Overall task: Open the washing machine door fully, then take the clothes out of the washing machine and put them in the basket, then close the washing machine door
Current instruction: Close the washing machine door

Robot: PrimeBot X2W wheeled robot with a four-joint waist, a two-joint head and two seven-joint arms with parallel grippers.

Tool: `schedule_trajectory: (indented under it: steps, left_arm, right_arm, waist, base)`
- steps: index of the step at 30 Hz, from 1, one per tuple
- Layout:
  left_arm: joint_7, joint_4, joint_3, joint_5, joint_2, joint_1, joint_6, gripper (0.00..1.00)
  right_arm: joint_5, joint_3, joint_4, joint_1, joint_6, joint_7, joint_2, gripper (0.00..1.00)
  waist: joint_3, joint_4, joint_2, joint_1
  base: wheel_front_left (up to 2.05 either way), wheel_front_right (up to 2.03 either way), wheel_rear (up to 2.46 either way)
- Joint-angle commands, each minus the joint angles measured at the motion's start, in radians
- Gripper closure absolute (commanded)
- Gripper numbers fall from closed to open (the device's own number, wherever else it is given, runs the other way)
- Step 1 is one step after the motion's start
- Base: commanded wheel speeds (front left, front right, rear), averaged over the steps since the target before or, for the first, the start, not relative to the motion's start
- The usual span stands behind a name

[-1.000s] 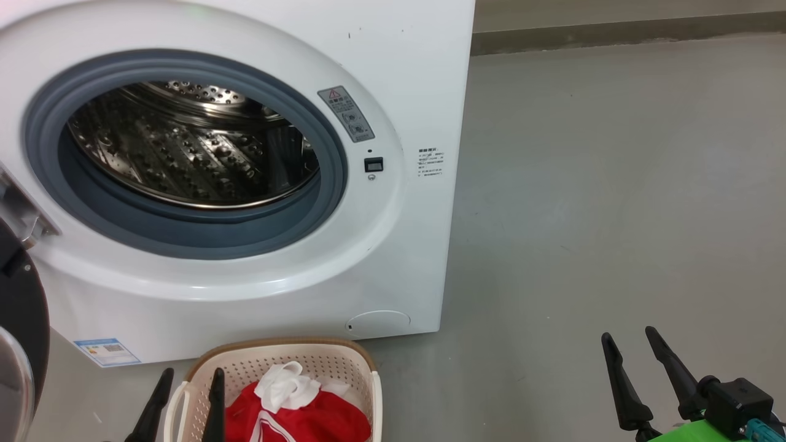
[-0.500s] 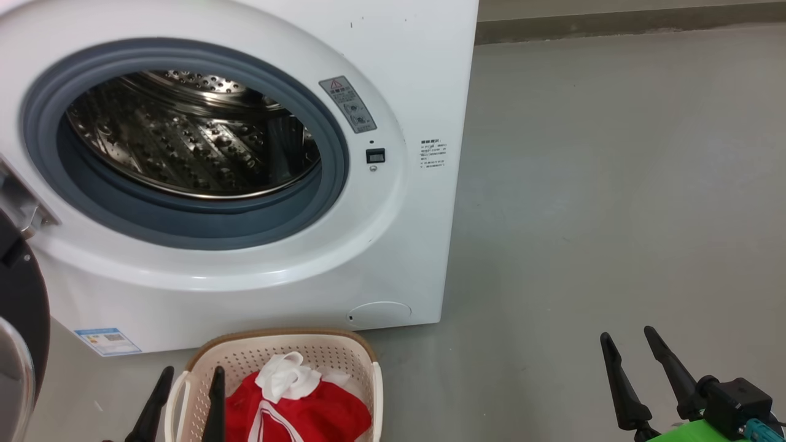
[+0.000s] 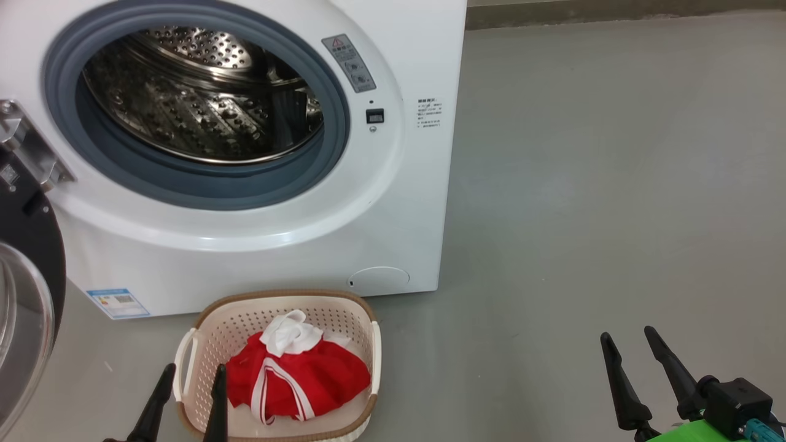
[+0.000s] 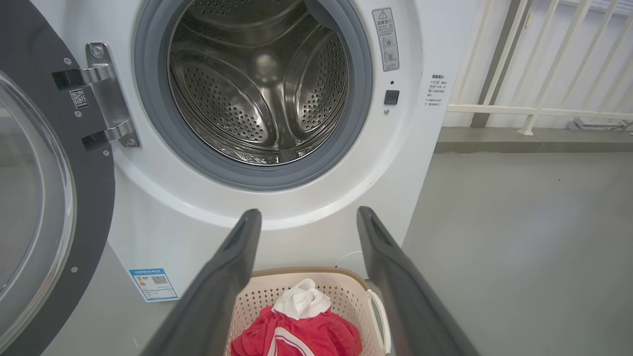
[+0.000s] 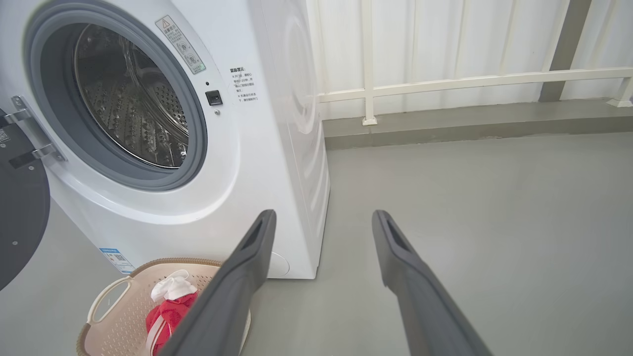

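Note:
The washing machine (image 3: 393, 202) stands white and wide open, and its steel drum (image 3: 196, 104) shows bare metal. The washing machine door (image 3: 31, 245) is swung out to the left on its hinge, with its black frame and glass bowl at the view's edge. On the floor in front sits the basket (image 3: 276, 296), holding the clothes (image 3: 301, 374): red fabric with white trim and a white piece on top. My left gripper (image 3: 194, 368) is open over the basket's near left corner and holds nothing. My right gripper (image 3: 627, 333) is open above bare floor, far right of the basket.
Grey floor (image 3: 614, 184) stretches to the right of the machine. Behind it run a low kerb (image 5: 445, 128) and a white railing (image 5: 470, 79). The open door (image 4: 94, 198) takes up the space left of the basket.
I have moved back from the machine, so machine and basket sit higher in the picture and more of the basket shows. Both grippers stay open and have moved back with me.

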Motion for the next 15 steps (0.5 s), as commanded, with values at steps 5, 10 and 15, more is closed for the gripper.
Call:
schedule_trajectory:
  steps: [5,10,15]
  left_arm:
    - [-0.005,-0.03,0.03,-0.003,0.005,-0.028,-0.001,0.0]
    - [-0.005,-0.028,0.031,-0.005,0.005,-0.03,-0.002,0.0]
    - [-0.005,-0.027,0.031,-0.007,0.005,-0.031,-0.003,0.0]
  right_arm:
    - [0.0,0.019,-0.028,-0.026,0.006,-0.006,-0.018,0.0]
    - [0.0,0.02,-0.029,-0.026,0.006,-0.006,-0.017,0.0]
    - [-0.001,0.021,-0.028,-0.026,0.006,-0.006,-0.017,0.0]
  waist:
    - [0.005,0.003,0.0,0.0]
    - [0.007,0.005,0.0,0.0]
    - [0.008,0.007,0.0,0.0]
  base:
    - [-0.46,0.46,0.0]
    - [-0.01,0.01,0.0]
    - [0.0,0.0,0.0]
